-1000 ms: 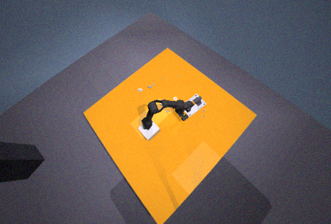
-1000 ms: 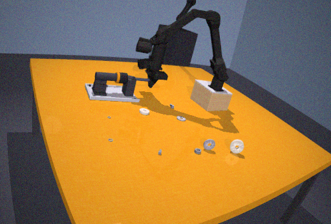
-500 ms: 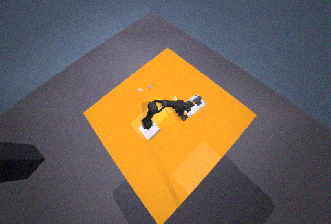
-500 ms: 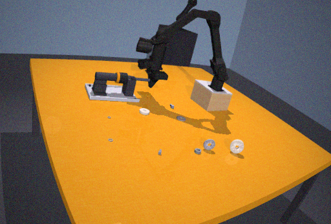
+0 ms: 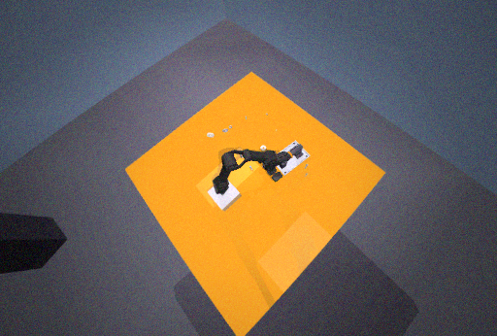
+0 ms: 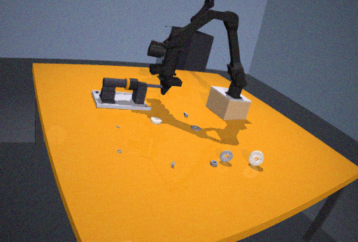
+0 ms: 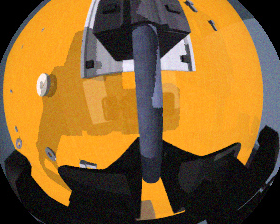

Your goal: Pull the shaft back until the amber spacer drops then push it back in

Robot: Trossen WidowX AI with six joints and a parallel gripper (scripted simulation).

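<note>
The grey shaft [image 6: 154,85] [image 7: 147,95] runs from the near support block [image 6: 140,94] out to my gripper [image 6: 165,89] [image 7: 145,140], which is shut on its outer end. The big dark housing block [image 6: 108,93] stands at the far end of the white base plate [image 6: 120,106] [image 7: 171,63] [image 5: 290,165], with a dark barrel at its top. The amber spacer [image 6: 128,84] is up on the shaft line, at the barrel's end. A dark ring [image 6: 133,82] sits between it and the near block. In the wrist view the near block hides the spacers.
A white disc [image 6: 156,120] [image 7: 42,85] lies on the orange table [image 6: 147,197] beside the base plate. A grey washer [image 6: 196,126], a grey wheel [image 6: 226,158], a white wheel [image 6: 257,159] and several small parts are scattered farther off. The arm stands on a pale block [image 6: 227,106].
</note>
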